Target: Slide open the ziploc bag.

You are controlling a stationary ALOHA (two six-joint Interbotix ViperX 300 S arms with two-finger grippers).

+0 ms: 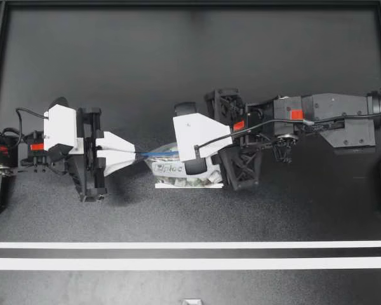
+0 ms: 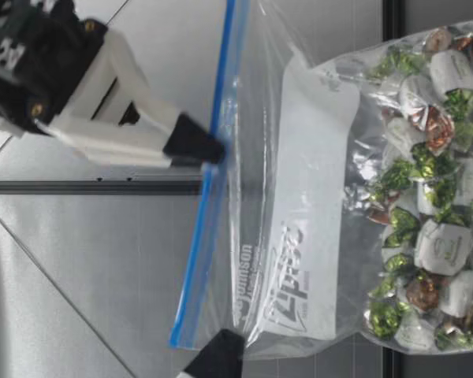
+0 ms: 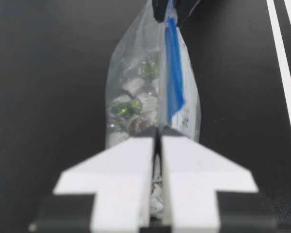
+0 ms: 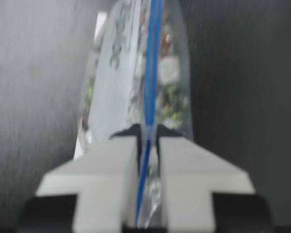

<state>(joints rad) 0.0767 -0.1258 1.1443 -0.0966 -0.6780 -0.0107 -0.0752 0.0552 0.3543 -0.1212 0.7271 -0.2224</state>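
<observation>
- the left tool [image 1: 136, 154] clamps the bag [image 1: 178, 173] by its end corner, anchoring it upright on the worktop [image 1: 190, 63];
- the right tool [image 1: 185, 151] is clenched on the blue zip strip [image 1: 157, 153], seemingly placed to drag along it

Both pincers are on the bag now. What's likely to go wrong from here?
1. My left pincer pinches the bag only at its end corner; a hard pull may slip it free.
2. My right pincer clamps the blue zip strip itself; sliding might drag the bag instead of pressing the seal shut.
3. If the bag tips while open, the candies may spill.
</observation>
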